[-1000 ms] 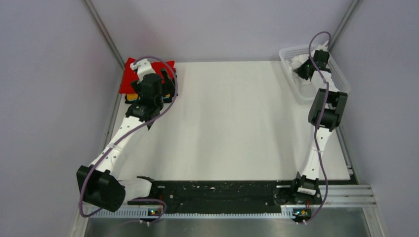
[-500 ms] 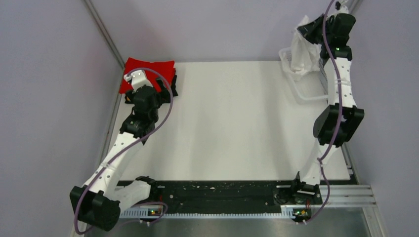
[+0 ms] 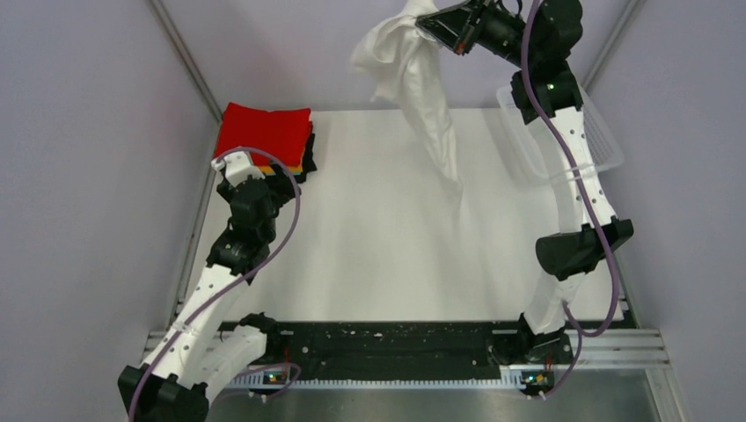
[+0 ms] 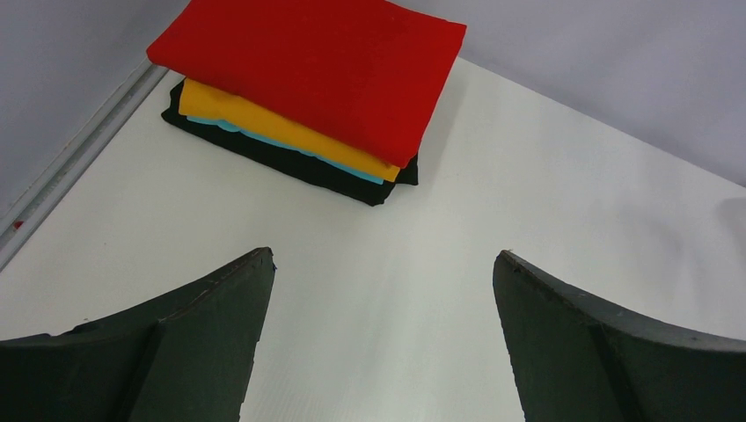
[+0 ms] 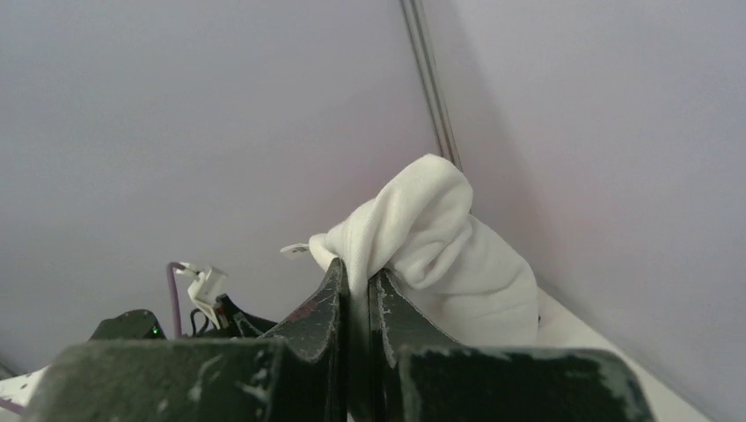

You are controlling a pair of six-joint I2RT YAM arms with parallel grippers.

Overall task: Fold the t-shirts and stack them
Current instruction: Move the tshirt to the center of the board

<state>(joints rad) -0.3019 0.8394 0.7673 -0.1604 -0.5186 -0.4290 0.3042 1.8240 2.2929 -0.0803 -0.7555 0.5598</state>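
Note:
A white t-shirt [image 3: 422,88] hangs bunched from my right gripper [image 3: 428,24], which is shut on its top high over the back of the table; the lower end trails down to the table top. In the right wrist view the cloth [image 5: 431,255] bulges out above the pinched fingertips of the right gripper [image 5: 359,274]. Folded t-shirts sit stacked at the far left: red [image 3: 264,134] on top, then orange-yellow [image 4: 264,123], a thin light-blue layer, and black [image 4: 290,163] at the bottom. My left gripper [image 4: 383,259] stands open with nothing in it, just in front of that stack.
A white mesh basket [image 3: 567,141] stands at the far right corner behind the right arm. The white table top [image 3: 378,255] spreads between the arms. Grey walls and metal rails close in the back and both sides.
My right arm has lifted the white t-shirt out of the basket and swung it up and left over the table. The left gripper has drawn back from the stack toward the near side.

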